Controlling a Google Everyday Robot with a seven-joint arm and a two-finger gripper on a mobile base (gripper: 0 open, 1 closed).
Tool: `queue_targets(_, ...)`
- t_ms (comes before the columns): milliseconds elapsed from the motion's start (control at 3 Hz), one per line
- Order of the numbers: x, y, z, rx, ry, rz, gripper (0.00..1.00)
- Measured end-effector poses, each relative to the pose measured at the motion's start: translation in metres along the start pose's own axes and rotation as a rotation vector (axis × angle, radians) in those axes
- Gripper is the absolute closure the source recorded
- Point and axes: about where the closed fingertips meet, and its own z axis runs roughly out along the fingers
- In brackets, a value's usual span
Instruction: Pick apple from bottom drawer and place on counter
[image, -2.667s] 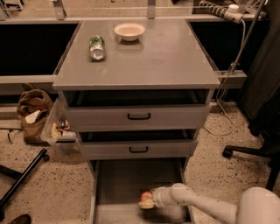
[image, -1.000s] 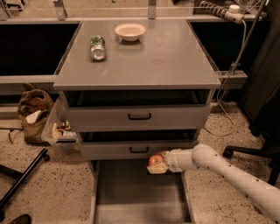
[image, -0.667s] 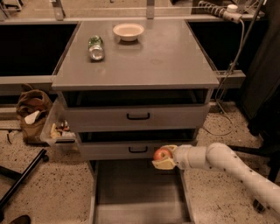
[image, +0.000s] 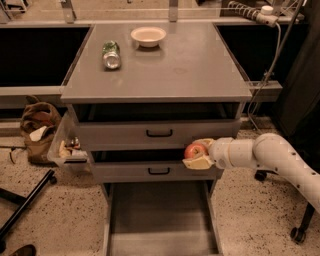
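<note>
My gripper (image: 197, 154) is shut on the red apple (image: 194, 149) and holds it in the air in front of the right end of the middle drawer, well above the bottom drawer (image: 160, 220). The white arm reaches in from the right. The bottom drawer is pulled out and its grey floor shows nothing in it. The counter (image: 165, 62) is the flat grey top above, higher than the apple.
A cream bowl (image: 148, 35) and a green-labelled can (image: 111, 54) lying on its side sit at the back left of the counter. The two upper drawers (image: 159, 132) stand slightly open. A brown bag (image: 37, 125) and a black leg (image: 25, 205) are on the floor at left.
The gripper has lifted the apple out of the bottom drawer, up and to the right, to the height of the middle drawer's top edge.
</note>
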Motion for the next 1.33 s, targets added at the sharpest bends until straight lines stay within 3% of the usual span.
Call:
queue_targets(333,0.0,0.0,0.0,0.0,0.0,0.0,1.0)
queue_targets(667,-0.011,-0.001,-0.003,-0.011,0.052,-0.025,1.0)
queue_targets(1000,-0.067,-0.011,-0.033,-0.015,0.087,-0.091,1.0)
queue_targets(1333,-0.139,-0.021,-0.065,0.014,0.113,-0.192,1.0)
